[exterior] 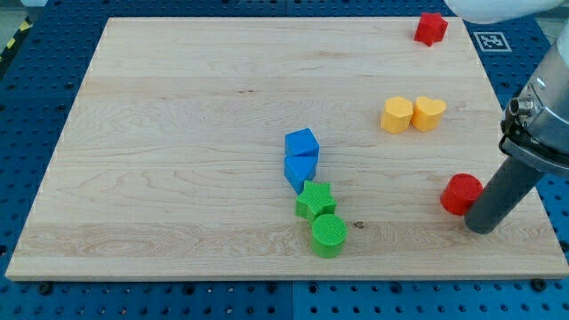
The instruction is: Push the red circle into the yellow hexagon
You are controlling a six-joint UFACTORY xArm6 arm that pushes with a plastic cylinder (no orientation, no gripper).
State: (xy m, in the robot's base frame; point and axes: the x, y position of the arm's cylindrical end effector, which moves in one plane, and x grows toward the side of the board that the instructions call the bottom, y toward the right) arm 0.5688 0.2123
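Camera view: my tip (481, 227), a bare rod grasping nothing, touches the red circle (460, 194) near the board's (178, 133) right edge. Round, it shows no long axis. Yellow hexagon (396, 115) sits above, well apart.

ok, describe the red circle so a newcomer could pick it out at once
Start at the wooden board's lower right area. The red circle lies there, right beside my tip. The other red block is angular and sits at the view's top edge.
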